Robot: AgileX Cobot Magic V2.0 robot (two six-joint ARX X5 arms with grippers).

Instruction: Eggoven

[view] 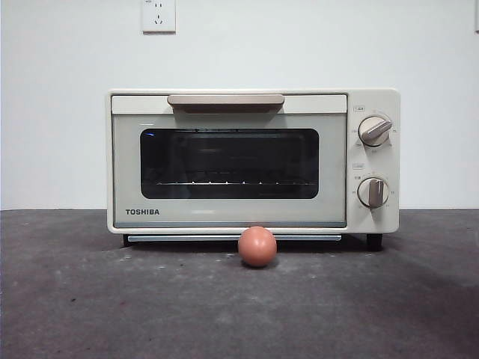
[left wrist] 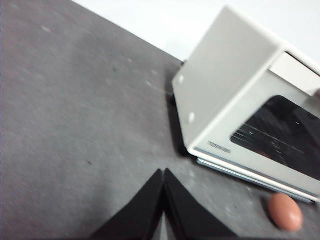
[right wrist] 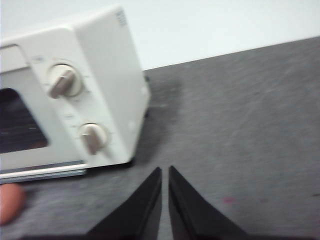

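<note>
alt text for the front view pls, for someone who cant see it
A cream boxy TOSHIBA toaster oven with a dark glass door, shut, and two knobs on its right side stands on a dark grey table against a white wall. A small smooth reddish-brown egg rests on the table just in front of the door. No robot arm is visible.

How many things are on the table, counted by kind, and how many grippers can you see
Egg: 1
Toaster oven: 1, door closed
Oven knobs: 2
Grippers: 2, left gripper and right gripper, both shut over the bare table
Total: 6
</note>
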